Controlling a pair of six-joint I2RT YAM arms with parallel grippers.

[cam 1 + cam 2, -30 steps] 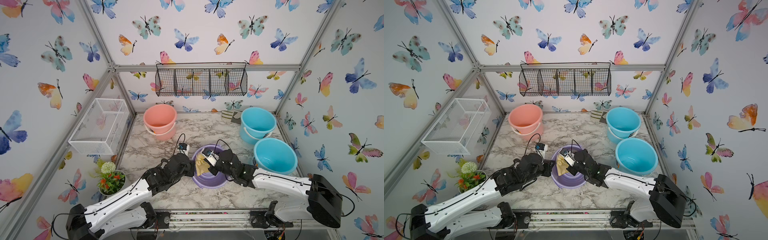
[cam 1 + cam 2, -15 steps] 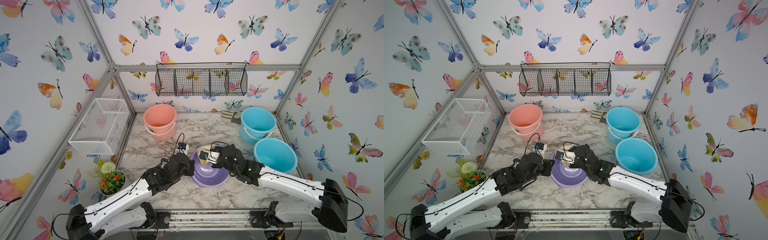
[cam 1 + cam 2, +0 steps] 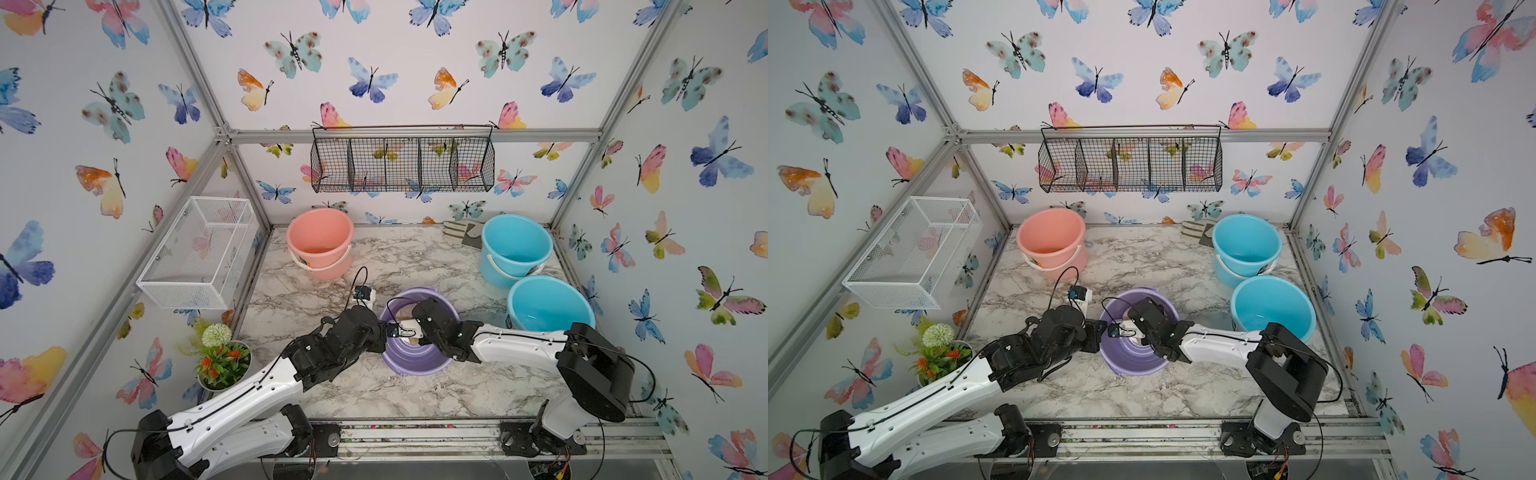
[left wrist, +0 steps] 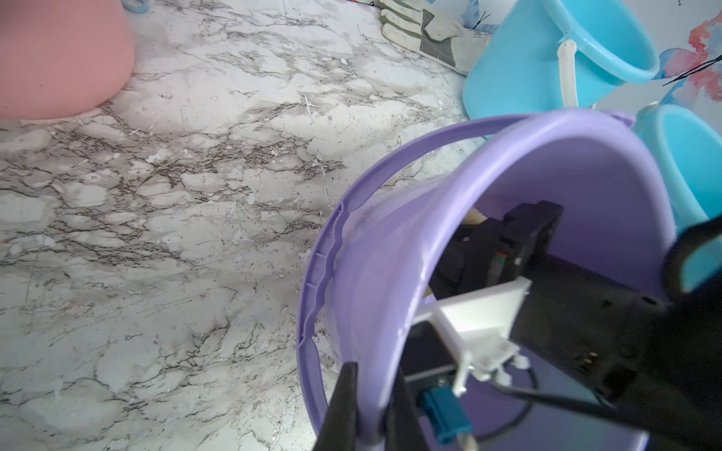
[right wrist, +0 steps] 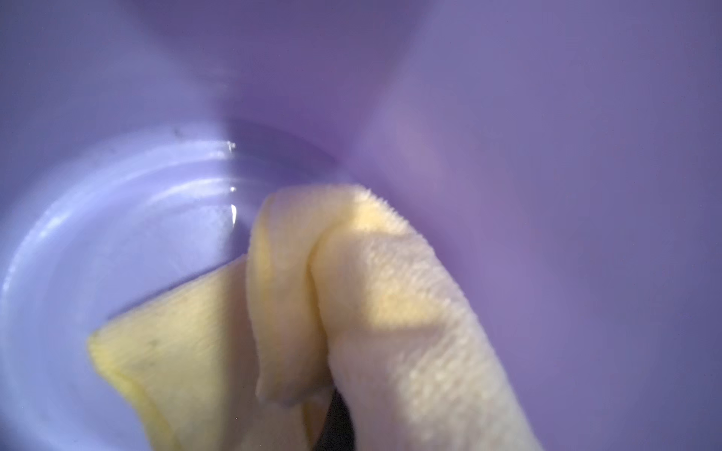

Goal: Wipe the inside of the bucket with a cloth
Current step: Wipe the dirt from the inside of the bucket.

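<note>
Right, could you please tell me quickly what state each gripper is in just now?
Left gripper: shut on the purple bucket, at its rim.
Right gripper: shut on the pale yellow cloth, inside the purple bucket.

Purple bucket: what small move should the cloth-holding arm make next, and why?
Probably sweep the yellow terry cloth sideways along the bottom corner of the purple bucket: it sits bunched against the wall, the floor beside it is bare, and the left pincer grips the rim.

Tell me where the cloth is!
Inside the purple bucket, middle front, between both arms; in the right wrist view the cloth is bunched against its inner wall near the bottom.
</note>
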